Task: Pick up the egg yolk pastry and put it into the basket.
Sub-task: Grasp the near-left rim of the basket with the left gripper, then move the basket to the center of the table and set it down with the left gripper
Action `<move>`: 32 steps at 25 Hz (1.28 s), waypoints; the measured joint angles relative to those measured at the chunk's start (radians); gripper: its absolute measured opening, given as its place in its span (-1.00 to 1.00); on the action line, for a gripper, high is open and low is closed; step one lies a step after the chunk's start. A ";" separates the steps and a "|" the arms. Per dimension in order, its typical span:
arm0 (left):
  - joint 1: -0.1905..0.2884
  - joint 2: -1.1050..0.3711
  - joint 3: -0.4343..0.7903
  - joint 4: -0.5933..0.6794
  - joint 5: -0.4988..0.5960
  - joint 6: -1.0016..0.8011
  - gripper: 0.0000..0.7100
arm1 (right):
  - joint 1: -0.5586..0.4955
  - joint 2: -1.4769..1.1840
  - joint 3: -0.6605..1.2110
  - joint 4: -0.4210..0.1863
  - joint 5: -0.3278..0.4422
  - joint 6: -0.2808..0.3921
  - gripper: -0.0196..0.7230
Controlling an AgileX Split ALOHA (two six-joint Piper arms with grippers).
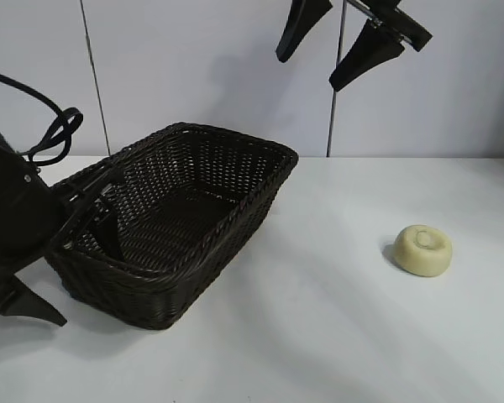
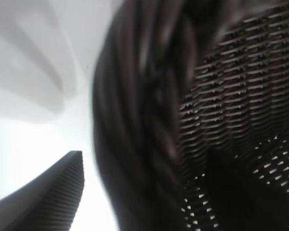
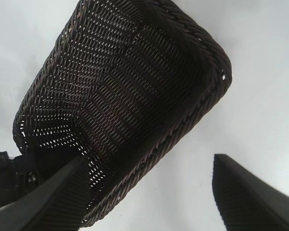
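Note:
The egg yolk pastry (image 1: 422,249), a small pale yellow puck with a dimple on top, lies on the white table at the right. The dark brown wicker basket (image 1: 235,214) stands left of centre, and its rim also shows in the right wrist view (image 3: 202,48). My left gripper (image 1: 71,273) is open and straddles the basket's left end rim (image 2: 135,144): one finger inside, one finger (image 2: 62,192) outside and apart from the wall. My right gripper (image 1: 311,71) is open and empty, high above the table between basket and pastry (image 3: 150,161). The pastry is out of both wrist views.
The white table (image 1: 319,336) runs from the basket to the front edge and past the pastry. A pale wall (image 1: 235,67) stands behind. The left arm's cables (image 1: 55,130) loop above the basket's left end.

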 joint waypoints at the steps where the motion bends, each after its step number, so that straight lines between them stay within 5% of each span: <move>1: 0.000 0.000 0.000 0.000 0.000 0.000 0.20 | 0.000 0.000 0.000 0.000 0.000 0.000 0.44; 6: 0.000 0.000 0.000 -0.001 -0.001 0.000 -0.35 | 0.000 0.000 0.000 0.000 0.001 0.000 0.44; 12: 0.000 0.000 0.000 -0.006 -0.014 -0.004 -0.71 | 0.000 0.000 0.000 0.000 0.004 0.000 0.44; 26: 0.003 0.000 -0.069 -0.051 0.132 0.004 -0.71 | 0.000 0.000 0.000 0.000 0.004 0.000 0.44; 32: 0.085 0.000 -0.160 -0.051 0.250 0.145 -0.71 | 0.000 0.000 0.000 0.000 0.004 0.000 0.44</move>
